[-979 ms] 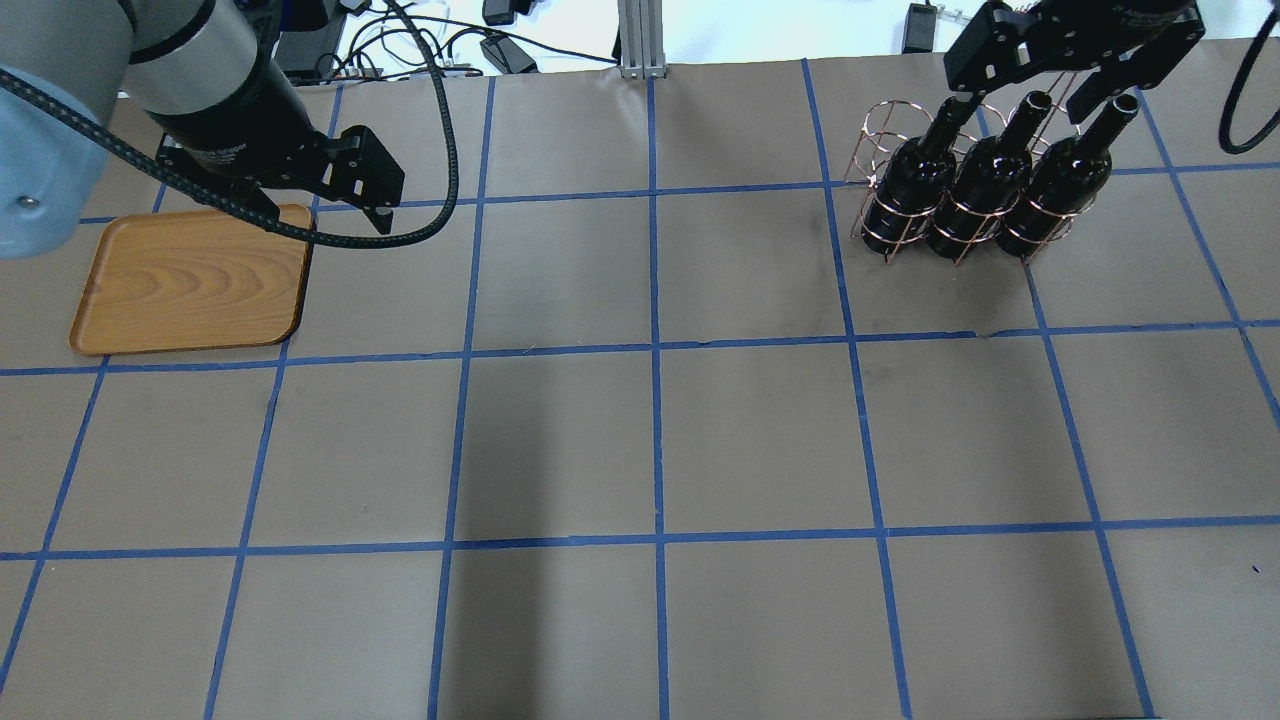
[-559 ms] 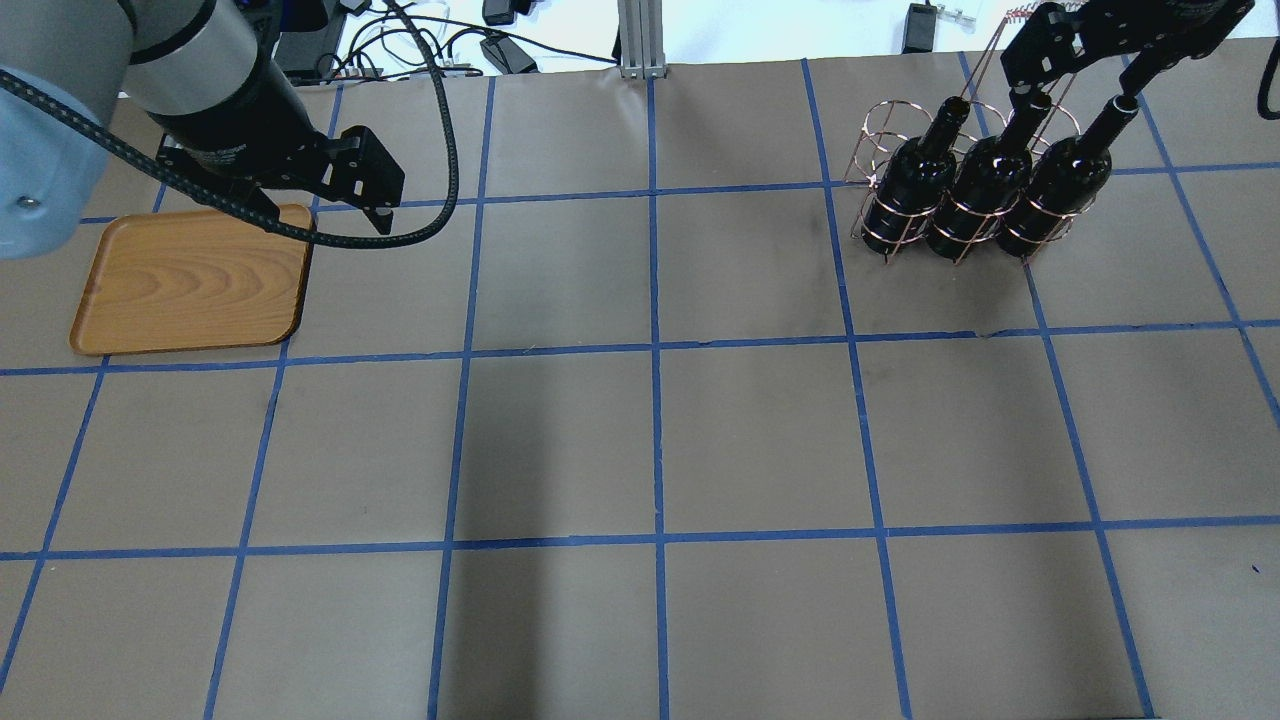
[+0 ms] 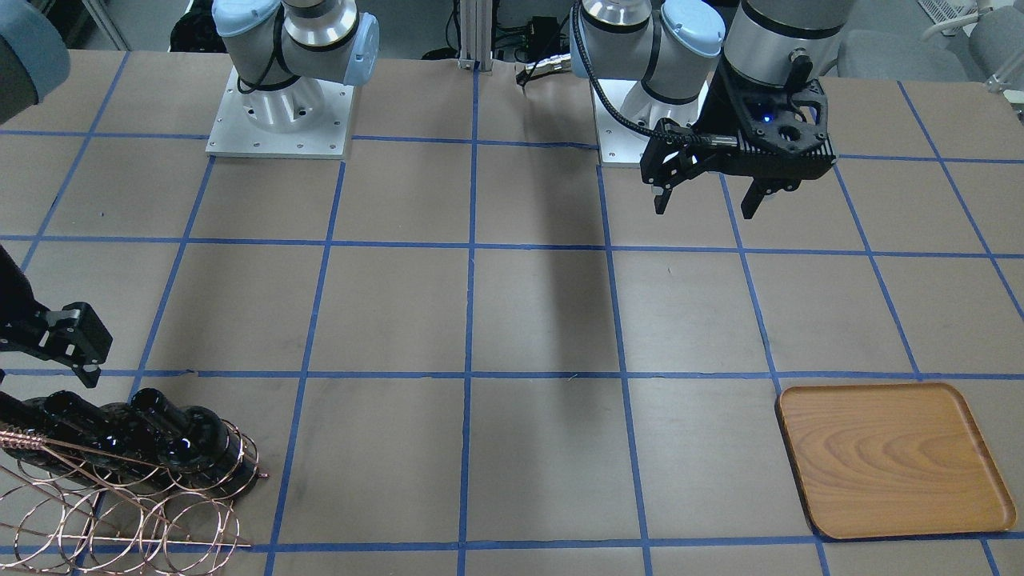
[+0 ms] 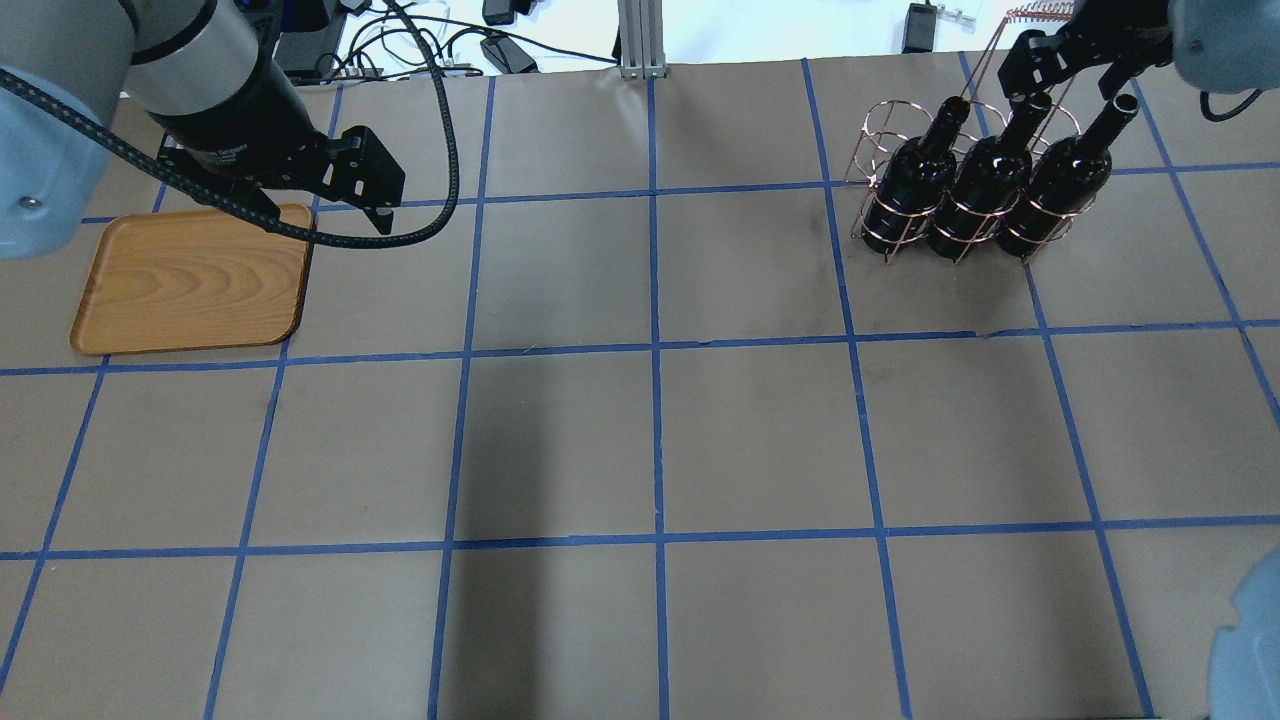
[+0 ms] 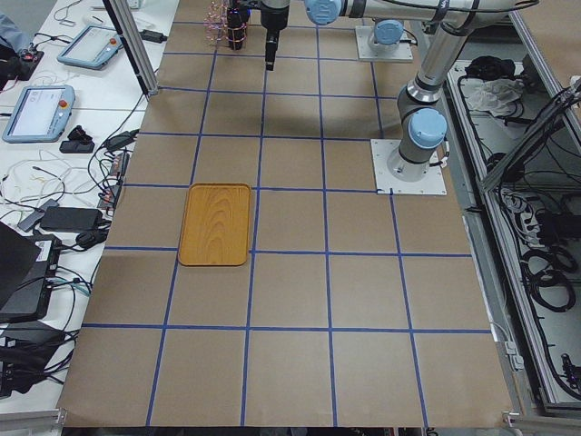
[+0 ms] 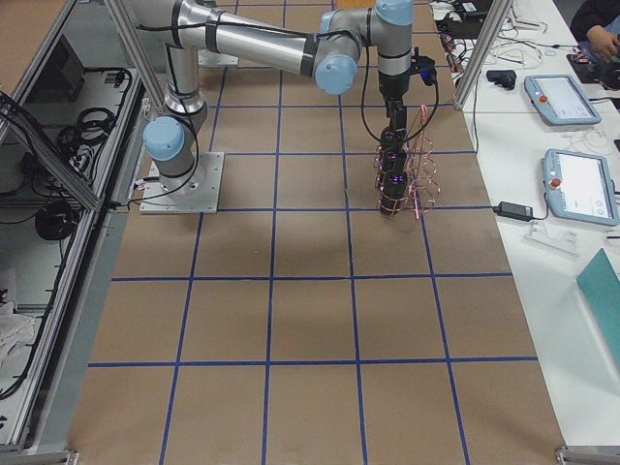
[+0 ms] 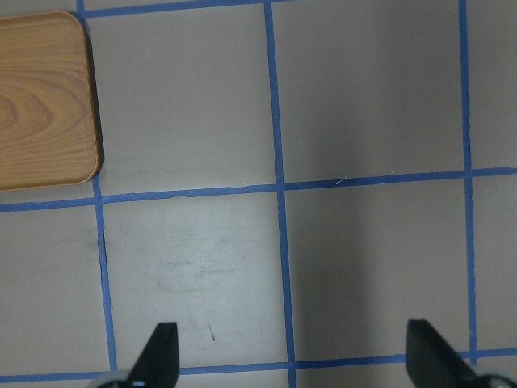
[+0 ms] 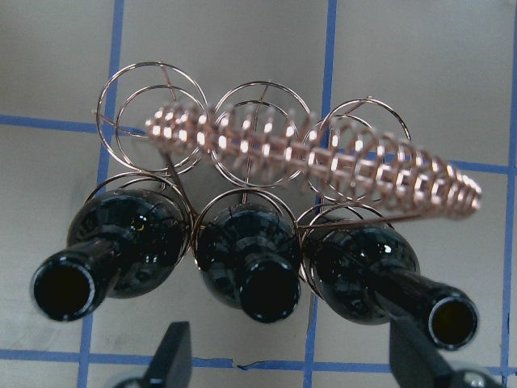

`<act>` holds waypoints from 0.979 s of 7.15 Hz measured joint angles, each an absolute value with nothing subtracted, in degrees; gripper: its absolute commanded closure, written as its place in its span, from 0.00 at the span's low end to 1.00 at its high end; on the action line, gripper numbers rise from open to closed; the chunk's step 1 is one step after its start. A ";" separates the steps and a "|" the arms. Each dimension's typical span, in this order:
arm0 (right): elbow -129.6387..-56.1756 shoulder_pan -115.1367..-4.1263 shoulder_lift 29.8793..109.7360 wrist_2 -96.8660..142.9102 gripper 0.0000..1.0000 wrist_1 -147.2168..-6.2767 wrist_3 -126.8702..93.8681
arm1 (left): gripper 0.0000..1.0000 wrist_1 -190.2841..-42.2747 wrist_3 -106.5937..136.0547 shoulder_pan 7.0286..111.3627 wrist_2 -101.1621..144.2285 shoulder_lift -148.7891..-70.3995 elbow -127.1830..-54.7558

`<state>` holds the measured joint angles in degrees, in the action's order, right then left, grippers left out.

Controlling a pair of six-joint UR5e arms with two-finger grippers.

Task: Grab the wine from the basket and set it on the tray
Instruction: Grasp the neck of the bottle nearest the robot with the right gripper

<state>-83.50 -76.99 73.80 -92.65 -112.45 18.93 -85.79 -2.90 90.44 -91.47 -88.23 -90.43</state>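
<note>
Three black wine bottles stand in the front row of the copper wire basket (image 4: 885, 130) at the far right: left (image 4: 915, 185), middle (image 4: 985, 190), right (image 4: 1060, 190). My right gripper (image 4: 1070, 80) is open and empty, hovering above the bottle necks. In the right wrist view its gripper (image 8: 295, 364) looks down on the bottle mouths, the middle bottle (image 8: 250, 271) between the fingers, and the twisted handle (image 8: 323, 153). The wooden tray (image 4: 190, 280) lies empty at the far left. My left gripper (image 4: 325, 215) is open and empty beside the tray's corner.
A metal post (image 4: 640, 40) and cables with power adapters (image 4: 505, 50) line the table's far edge. The basket's back row of loops (image 8: 258, 113) holds nothing. The arm bases (image 3: 280, 112) stand on the robot's side. Blue tape marks a grid.
My right gripper has come down toward the bottles. The bottles, basket and left arm have not moved.
</note>
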 measured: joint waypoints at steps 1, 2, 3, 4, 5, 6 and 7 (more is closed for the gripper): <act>-83.50 -76.88 72.60 -92.41 0.19 -113.24 18.82 | 0.00 -85.78 -2.90 90.45 -91.46 -88.19 -90.42; -83.50 -76.85 71.76 -92.25 0.33 -113.74 18.72 | 0.00 -85.80 -2.90 90.47 -91.47 -88.17 -90.39; -83.51 -76.83 71.18 -92.14 0.37 -114.04 18.27 | 0.00 -85.84 -2.90 90.48 -91.49 -88.16 -90.38; -83.55 -76.82 70.76 -92.09 0.42 -114.13 17.61 | 0.00 -85.86 -2.90 90.50 -91.49 -88.16 -90.40; -83.57 -76.82 70.54 -92.09 0.50 -114.10 17.30 | 0.00 -85.87 -2.90 90.52 -91.49 -88.18 -90.43; -83.56 -76.82 70.52 -92.09 0.51 -113.94 17.19 | 0.00 -85.87 -2.92 90.52 -91.49 -88.18 -90.43; -83.53 -76.82 70.50 -92.05 0.55 -113.76 17.16 | 0.00 -85.87 -2.96 90.52 -91.49 -88.18 -90.44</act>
<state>-83.53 -76.82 70.50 -92.05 -113.76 17.16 -85.87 -2.96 90.52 -91.49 -88.18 -90.44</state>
